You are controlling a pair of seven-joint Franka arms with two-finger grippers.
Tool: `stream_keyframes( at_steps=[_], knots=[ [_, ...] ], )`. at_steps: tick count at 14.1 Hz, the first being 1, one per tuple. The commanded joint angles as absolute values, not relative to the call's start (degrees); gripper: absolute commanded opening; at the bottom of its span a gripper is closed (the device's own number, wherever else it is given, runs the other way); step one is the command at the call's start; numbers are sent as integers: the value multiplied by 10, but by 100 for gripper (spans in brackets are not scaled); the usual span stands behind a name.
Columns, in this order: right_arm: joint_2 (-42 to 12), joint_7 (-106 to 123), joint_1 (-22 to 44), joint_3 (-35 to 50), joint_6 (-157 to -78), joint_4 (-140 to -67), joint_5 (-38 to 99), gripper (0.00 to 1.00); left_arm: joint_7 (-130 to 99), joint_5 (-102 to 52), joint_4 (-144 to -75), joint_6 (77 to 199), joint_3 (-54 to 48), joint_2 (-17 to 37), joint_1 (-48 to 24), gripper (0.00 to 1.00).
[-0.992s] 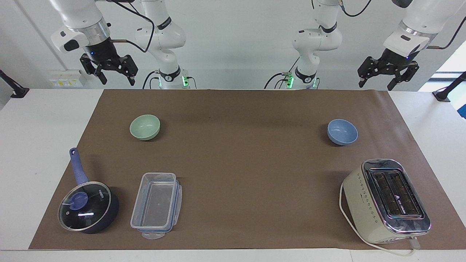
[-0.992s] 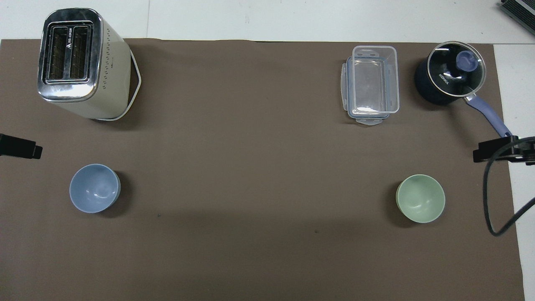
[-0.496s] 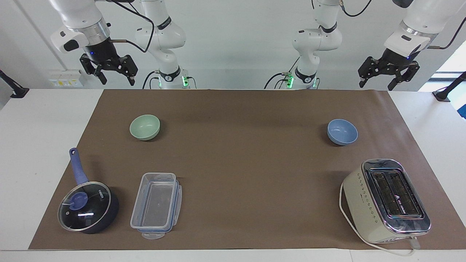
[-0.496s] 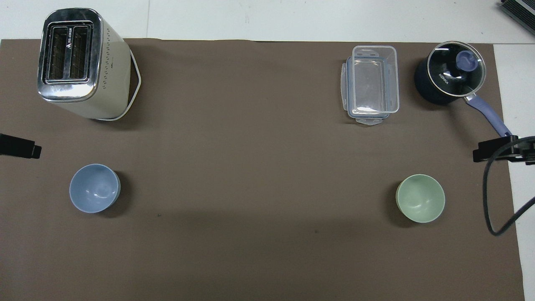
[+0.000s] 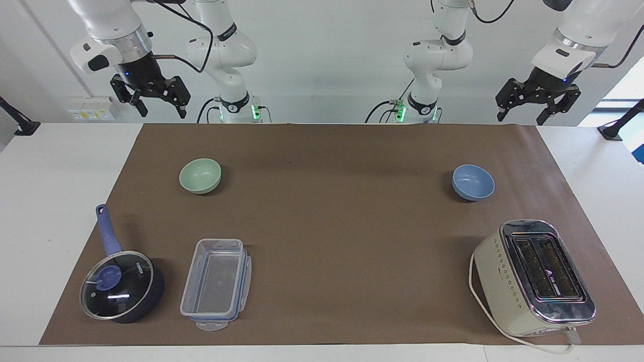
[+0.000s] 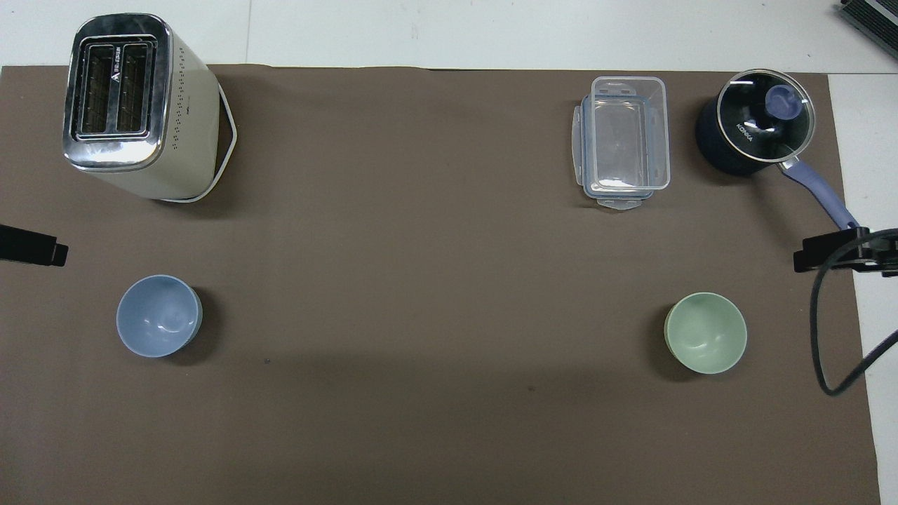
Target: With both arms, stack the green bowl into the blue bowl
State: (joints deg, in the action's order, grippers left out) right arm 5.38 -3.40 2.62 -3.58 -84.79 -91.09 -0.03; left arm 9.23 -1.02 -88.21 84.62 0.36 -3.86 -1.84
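While both arms hang high at the robots' edge, the right gripper [image 5: 160, 106] and left gripper [image 5: 522, 111] look spread and empty. Well apart, the green bowl [image 5: 200, 176] and blue bowl [image 5: 473, 182] sit on the brown mat [image 5: 332, 231].

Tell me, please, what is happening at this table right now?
Nothing is being handled yet. The small pale mint-green bowl and the small periwinkle-blue bowl sit apart on the brown mat, the green toward the right arm's end, the blue toward the left arm's end. The right tool and the left tool both hang open and empty, raised at the robots' edge of the table, so the stacking has not begun.
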Motion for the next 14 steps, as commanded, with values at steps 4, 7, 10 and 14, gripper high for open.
stream_keyframes(
  at_steps=[4, 7, 10, 14],
  knots=[
    [59, -26, 20, -34, -846, -914, 0, 100, 97, -16, -895, 848, 2, -51, -10, 100],
    [59, -26, 20, -34, -846, -914, 0, 100, 97, -17, -910, 853, 2, -58, -11, 100],
    [59, -28, 19, -36, -846, -914, -9, 100, 98, -17, -958, 881, 2, -87, -11, 100],
    [59, -26, 7, -35, -846, -914, -1, 100, 112, -18, -1029, 926, 3, -107, -10, 100]
  ],
)
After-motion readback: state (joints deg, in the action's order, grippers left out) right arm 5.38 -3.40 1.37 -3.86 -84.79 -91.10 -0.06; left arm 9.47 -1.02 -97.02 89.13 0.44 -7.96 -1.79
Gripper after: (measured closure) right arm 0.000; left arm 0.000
